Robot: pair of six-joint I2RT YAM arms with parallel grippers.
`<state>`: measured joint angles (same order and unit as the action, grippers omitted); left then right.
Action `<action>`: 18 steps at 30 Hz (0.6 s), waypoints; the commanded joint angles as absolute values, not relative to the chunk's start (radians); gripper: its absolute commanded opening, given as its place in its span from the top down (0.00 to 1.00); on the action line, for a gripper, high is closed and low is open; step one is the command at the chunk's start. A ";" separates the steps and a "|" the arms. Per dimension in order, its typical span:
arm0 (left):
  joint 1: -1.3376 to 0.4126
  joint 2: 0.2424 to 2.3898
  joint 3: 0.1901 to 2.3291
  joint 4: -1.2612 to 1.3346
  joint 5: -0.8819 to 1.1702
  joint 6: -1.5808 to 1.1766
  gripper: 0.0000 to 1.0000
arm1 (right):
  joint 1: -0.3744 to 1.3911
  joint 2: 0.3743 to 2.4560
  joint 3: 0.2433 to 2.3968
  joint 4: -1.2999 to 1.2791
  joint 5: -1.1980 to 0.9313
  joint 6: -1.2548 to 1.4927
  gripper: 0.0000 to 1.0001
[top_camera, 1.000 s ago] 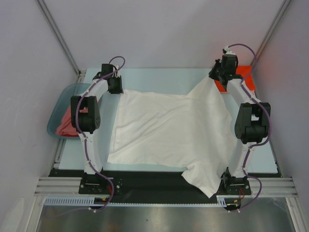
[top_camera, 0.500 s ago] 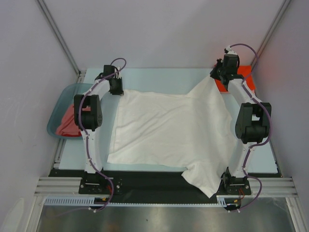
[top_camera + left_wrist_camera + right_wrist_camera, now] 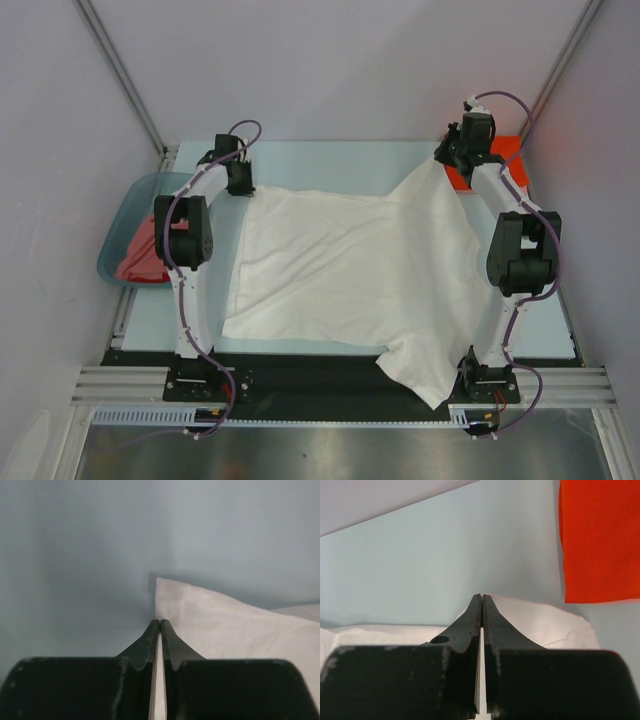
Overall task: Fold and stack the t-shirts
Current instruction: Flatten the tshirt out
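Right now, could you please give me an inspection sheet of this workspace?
Surface: pale blue table, largely under cloth.
Job's things: white t-shirt spread out, one corner hanging over the near edge; orange-red t-shirt at the far right corner; red cloth in the basin.
Clutter: blue-grey basin at the left edge.
Tools: left tool and right tool each shut on a far corner of the white t-shirt.
Cables: purple cables along both arms, no snag seen.
Surroundings: plain walls; nothing else seen.

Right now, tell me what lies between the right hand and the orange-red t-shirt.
Only bare table, seen in the right wrist view: the right hand, shut on the white t-shirt, sits apart from the orange-red t-shirt.
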<state>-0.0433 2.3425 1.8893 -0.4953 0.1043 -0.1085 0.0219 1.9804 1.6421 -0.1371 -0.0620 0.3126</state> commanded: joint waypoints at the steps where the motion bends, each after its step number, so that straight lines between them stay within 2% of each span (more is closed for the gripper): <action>1: -0.044 2.329 1.916 -0.479 0.087 -0.123 0.92 | 0.018 1.988 1.674 -0.101 -0.069 0.314 1.00; 3: -0.048 2.315 1.916 -0.476 0.081 -0.124 1.00 | 0.017 1.990 1.677 -0.101 -0.068 0.316 1.00; 18: -0.061 2.214 1.884 -0.413 0.020 -0.115 1.00 | 0.018 1.987 1.690 -0.121 -0.063 0.310 1.00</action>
